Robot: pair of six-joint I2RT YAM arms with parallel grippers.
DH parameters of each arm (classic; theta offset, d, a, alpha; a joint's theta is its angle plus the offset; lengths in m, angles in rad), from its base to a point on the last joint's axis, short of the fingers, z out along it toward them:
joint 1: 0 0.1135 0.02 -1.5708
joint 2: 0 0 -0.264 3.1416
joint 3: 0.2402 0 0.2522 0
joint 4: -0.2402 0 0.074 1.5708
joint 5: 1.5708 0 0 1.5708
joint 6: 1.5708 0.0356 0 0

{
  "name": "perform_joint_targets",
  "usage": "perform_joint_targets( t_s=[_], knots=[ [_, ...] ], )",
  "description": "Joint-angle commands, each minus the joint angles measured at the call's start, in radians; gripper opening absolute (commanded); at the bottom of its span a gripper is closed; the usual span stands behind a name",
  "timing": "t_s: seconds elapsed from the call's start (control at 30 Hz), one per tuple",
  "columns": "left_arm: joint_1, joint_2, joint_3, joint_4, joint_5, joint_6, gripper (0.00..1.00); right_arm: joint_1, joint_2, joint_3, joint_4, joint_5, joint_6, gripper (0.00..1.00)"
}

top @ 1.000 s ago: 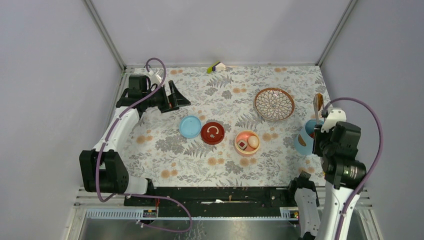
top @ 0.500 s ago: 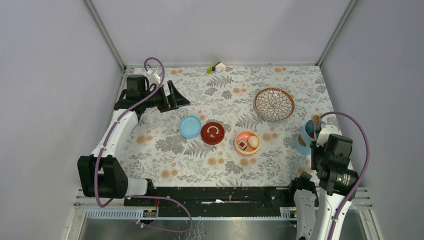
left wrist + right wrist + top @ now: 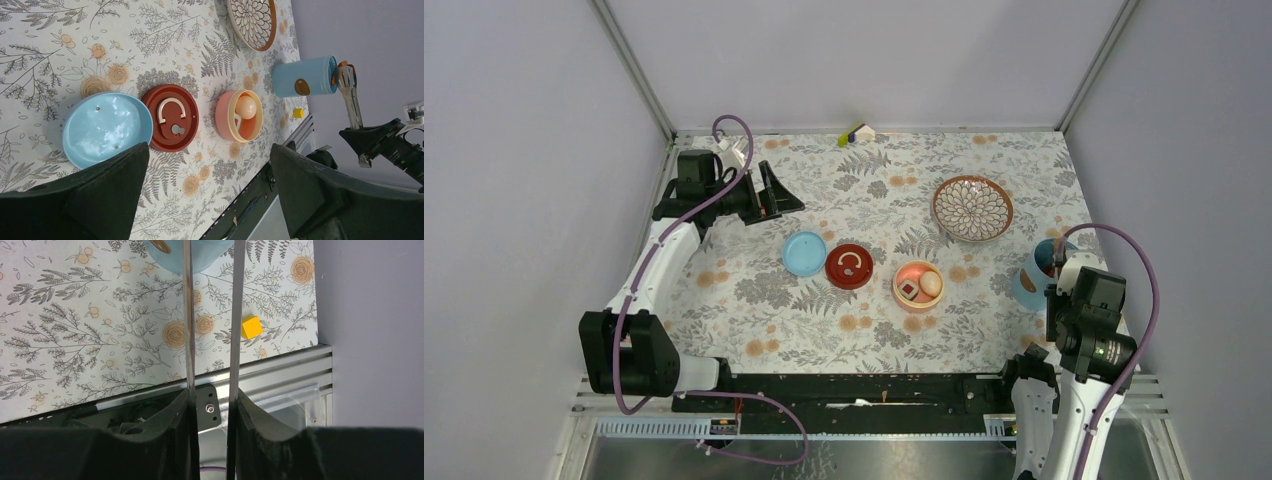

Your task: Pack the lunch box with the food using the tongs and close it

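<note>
Between the fingers of our right tool [image 3: 210,395] we hold the tongs [image 3: 187,315], their two thin arms pinched partway together and reaching over the light-blue shell [image 3: 200,255]. We judge them light, springy and slick, best gripped well back from the tips. A yellow cube [image 3: 251,326] lies near the shell. The pink bowl [image 3: 918,285] with the egg [image 3: 931,282] sits mid-worktop. Our left tool [image 3: 207,150] hangs wide open.

Cut off and unclear
The tongs [image 3: 188,330] leave the right wrist view's top edge, tips unseen; the light-blue shell [image 3: 210,252] is cut there too. From above, the dark pieces [image 3: 909,290] in the bowl [image 3: 896,288] are too small to identify.
</note>
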Motion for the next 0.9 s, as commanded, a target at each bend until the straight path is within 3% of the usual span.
perform_joint_targets(
  t_s=[0.0, 0.87],
  knots=[
    [0.008, -0.005, 0.008, 0.047, 0.029, -0.002, 0.99, -0.009, 0.007, 0.000, 0.024, 0.014, 0.013, 0.36],
    [0.007, -0.008, 0.004, 0.052, 0.038, -0.004, 0.99, -0.029, 0.018, 0.038, 0.007, -0.027, 0.024, 0.42]
  ],
)
